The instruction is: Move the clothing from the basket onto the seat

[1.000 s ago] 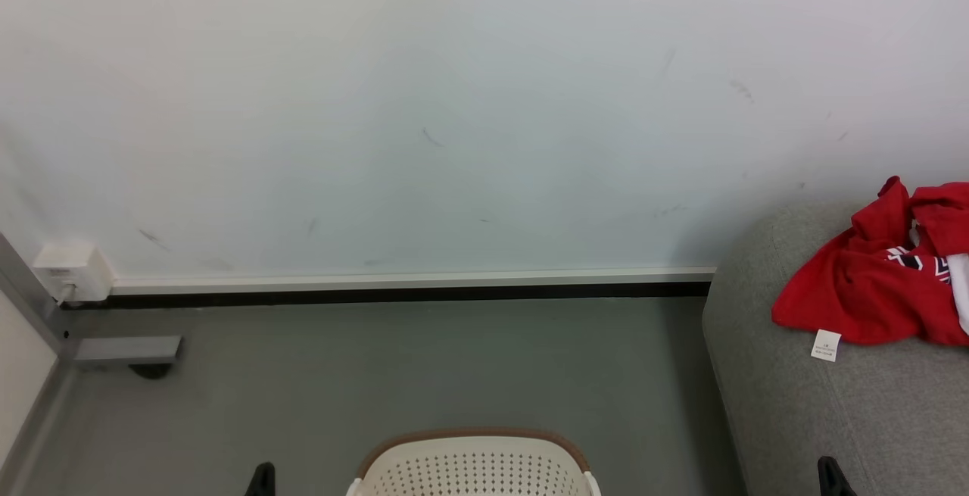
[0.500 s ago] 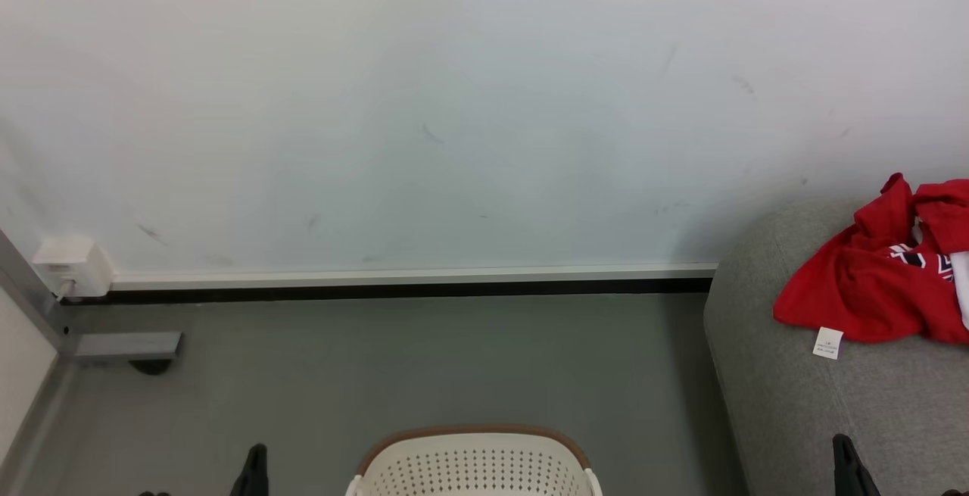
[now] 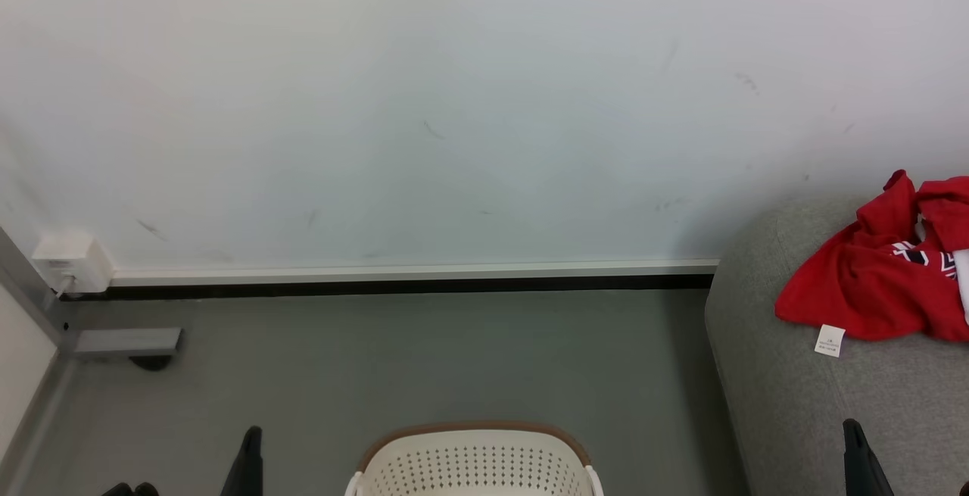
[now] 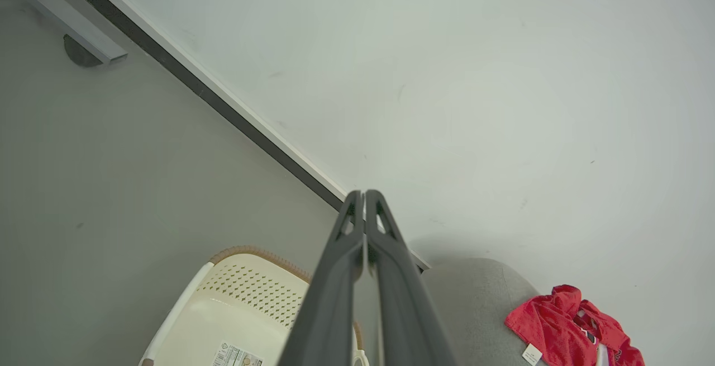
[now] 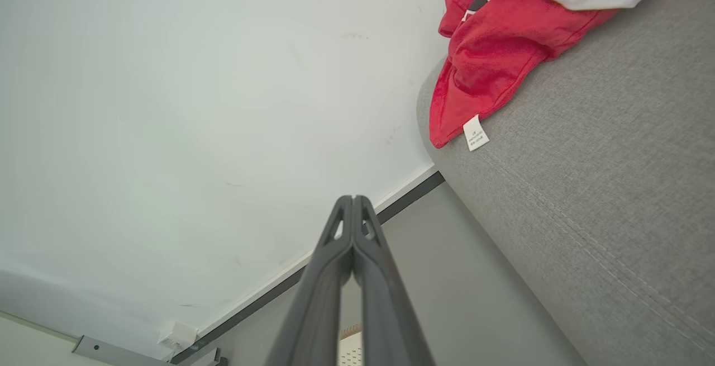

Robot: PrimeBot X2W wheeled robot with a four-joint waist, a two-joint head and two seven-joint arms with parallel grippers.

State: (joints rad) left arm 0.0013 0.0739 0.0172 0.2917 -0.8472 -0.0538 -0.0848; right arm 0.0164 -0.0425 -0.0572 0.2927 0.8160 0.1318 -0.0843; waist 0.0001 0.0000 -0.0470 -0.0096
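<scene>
Pale wall (image 3: 454,102), grey floor (image 3: 378,360). L tool (image 4: 363,194) at 7 o'clock: fingers pressed together, nothing held. Laundry basket (image 3: 473,435) at 6, bottom cut off, so can't confirm it's empty. R tool (image 5: 353,198) at 5, likewise closed, bare. Red garment (image 3: 870,291) lies on sofa (image 3: 780,405) at 3, right part cropped. Job looks done: park arms w/o snagging fabric.

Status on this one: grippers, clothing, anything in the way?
Left gripper shut, right gripper shut, both empty. Clothing lying on seat, clear of basket. Nothing seen in the way.
</scene>
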